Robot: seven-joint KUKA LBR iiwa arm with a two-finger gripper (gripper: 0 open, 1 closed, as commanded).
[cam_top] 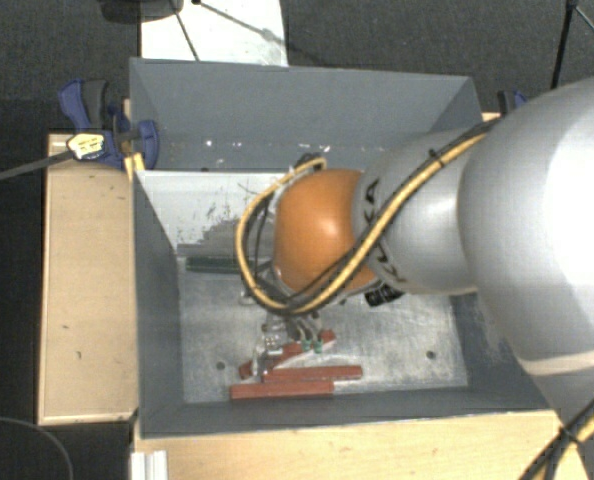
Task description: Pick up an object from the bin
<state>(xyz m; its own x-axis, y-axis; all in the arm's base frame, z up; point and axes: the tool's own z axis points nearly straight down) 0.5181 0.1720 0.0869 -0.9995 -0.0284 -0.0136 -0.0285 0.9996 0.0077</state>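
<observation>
So the arm comes into the grey bin (157, 298) with its orange cover (312, 230) and looped yellow-and-black cables (245, 253) hanging over the middle, up behind the red-brown bars (312, 373). Those bars are long flat sticks lying side by side, close to the bin's front wall. The pincer (275, 346) is down low, right over the left end of the bars, pretty much on top of them. Honestly can't tell if the pincer is apart or together, or if it's actually got anything. A small green bit (324, 340) sits just behind the bars, beside the pincer. A dark strip (209, 263) lies well behind the bars and off to their left.
</observation>
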